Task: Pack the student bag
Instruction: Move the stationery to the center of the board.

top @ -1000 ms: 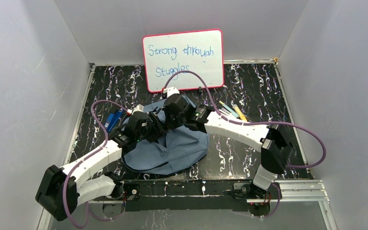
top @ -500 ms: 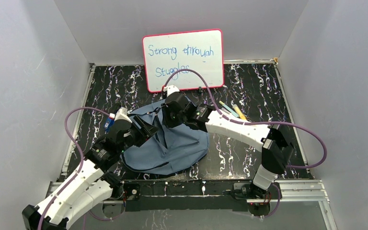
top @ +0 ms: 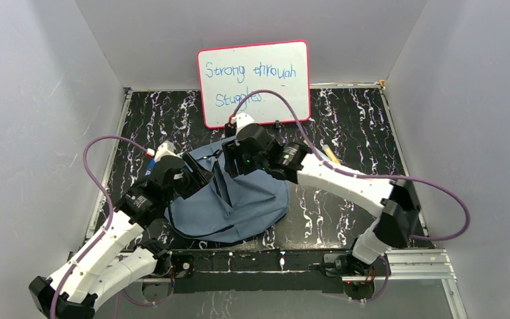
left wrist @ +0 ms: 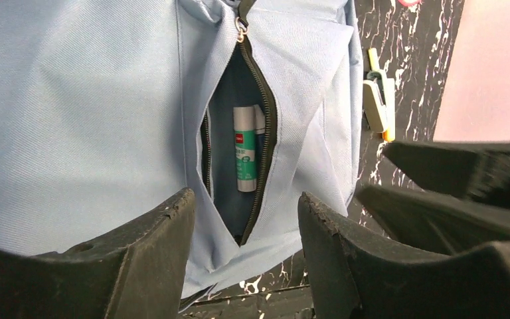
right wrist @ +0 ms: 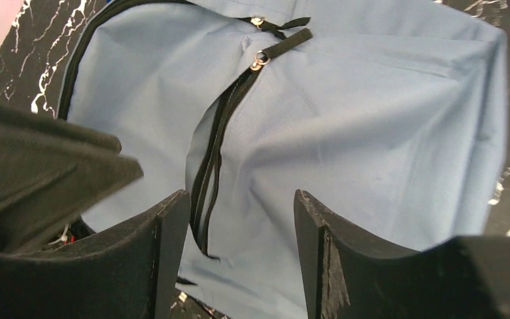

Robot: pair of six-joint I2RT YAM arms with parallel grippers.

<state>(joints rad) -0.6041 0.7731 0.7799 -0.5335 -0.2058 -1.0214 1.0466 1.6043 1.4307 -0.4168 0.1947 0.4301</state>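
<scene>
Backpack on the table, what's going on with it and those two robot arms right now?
Two robot arms are packing a grey-blue backpack that lies flat on the black marbled table. Its front pocket is unzipped, and a glue stick lies inside with a second tube beside it. The left arm and the right arm both hover over the bag with jaws open and empty. A yellow pen or pencil lies beside the right arm.

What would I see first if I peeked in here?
A floppy blue bag lies in the middle of the black marbled table. Behind it stands a pink-edged whiteboard, and a glue stick peeks from the bag's open pocket.
</scene>
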